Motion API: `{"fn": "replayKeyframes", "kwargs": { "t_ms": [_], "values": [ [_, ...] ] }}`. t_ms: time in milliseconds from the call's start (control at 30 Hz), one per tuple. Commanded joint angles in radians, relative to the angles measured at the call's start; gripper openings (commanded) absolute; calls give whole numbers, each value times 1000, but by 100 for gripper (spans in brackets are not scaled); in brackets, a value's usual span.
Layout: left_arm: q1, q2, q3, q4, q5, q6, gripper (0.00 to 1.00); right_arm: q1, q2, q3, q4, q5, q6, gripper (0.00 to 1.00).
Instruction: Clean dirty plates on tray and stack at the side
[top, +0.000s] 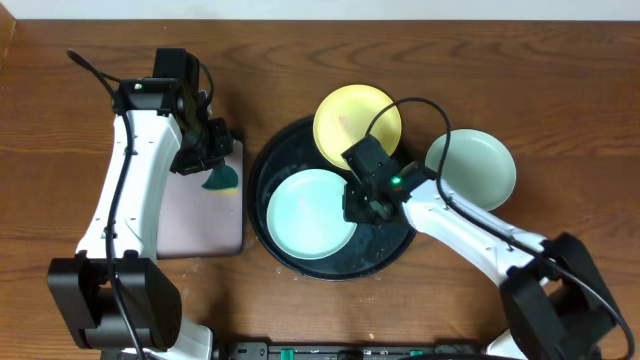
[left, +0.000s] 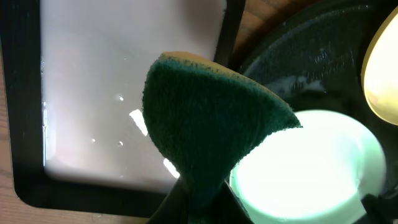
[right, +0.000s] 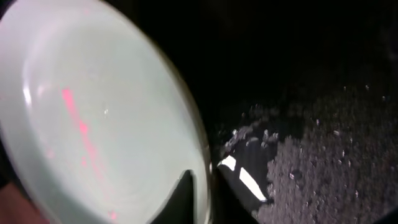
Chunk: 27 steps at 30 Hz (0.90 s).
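The round black tray (top: 262, 170) holds a pale aqua plate (top: 305, 215) on its left half. A pale yellow plate (top: 350, 115) lies at the tray's far edge. A second mint plate (top: 475, 170) lies on the table right of the tray. My right gripper (top: 360, 205) is opening at the aqua plate's right rim. In the right wrist view its fingers (right: 205, 186) straddle that rim (right: 93, 112). My left gripper (top: 212, 165) is shut on a green sponge (top: 222, 180). The left wrist view shows the sponge (left: 211, 118) in the jaws (left: 202, 205), beside the aqua plate (left: 311, 168).
A rectangular black-rimmed tray with a pale pink inside (top: 195, 215) lies left of the round tray, under the sponge; it also shows in the left wrist view (left: 112, 81). The round tray's floor looks wet and speckled (right: 323, 143). Bare wooden table surrounds everything.
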Motion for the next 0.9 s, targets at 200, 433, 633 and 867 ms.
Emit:
{"fn": "replayKeyframes", "kwargs": {
  "t_ms": [200,433,633,867],
  "values": [
    [-7,-8,-13,-3,-5,6,7,-29,35,18,37,-21,-111,33],
    [-45,-8,-14,-3,-5,6,7,-40,47,18,73,-21,-293,32],
    [-105,-8,-14,2,-5,6,7,-40,105,18,107,-21,-340,19],
    [-135,-5,-15,5,-5,-18,7,-46,121,18,139,-20,-328,2]
  ]
}}
